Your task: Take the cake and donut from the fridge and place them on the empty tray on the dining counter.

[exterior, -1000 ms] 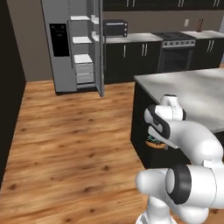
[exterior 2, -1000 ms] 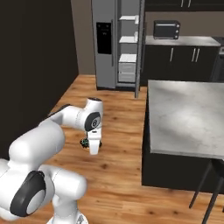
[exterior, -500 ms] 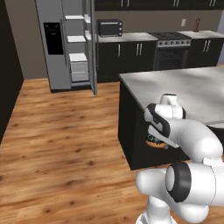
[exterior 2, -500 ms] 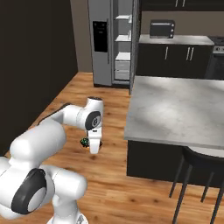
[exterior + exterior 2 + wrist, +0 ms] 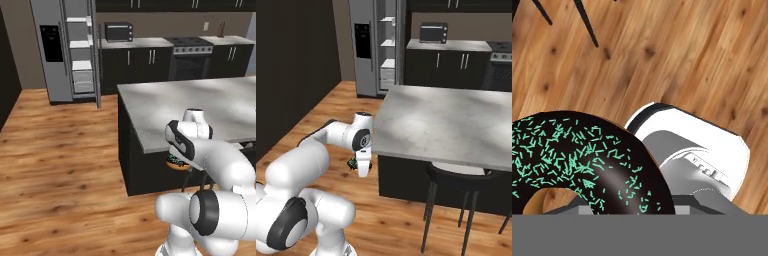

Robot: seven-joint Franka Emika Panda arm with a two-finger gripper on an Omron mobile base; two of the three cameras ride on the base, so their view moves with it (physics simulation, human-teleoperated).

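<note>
Both base views have swung nearer the dining counter [image 5: 456, 125], fridge [image 5: 67, 50] now behind; gripper [image 5: 362, 165] pinches the donut [image 5: 582, 165], low beside the counter's near corner for transport.

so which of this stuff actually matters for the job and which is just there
Part of the job:
donut, held in the gripper
fridge, door open
dining counter

Just there:
toaster oven
stove
stool at the counter
dark cabinets
</note>
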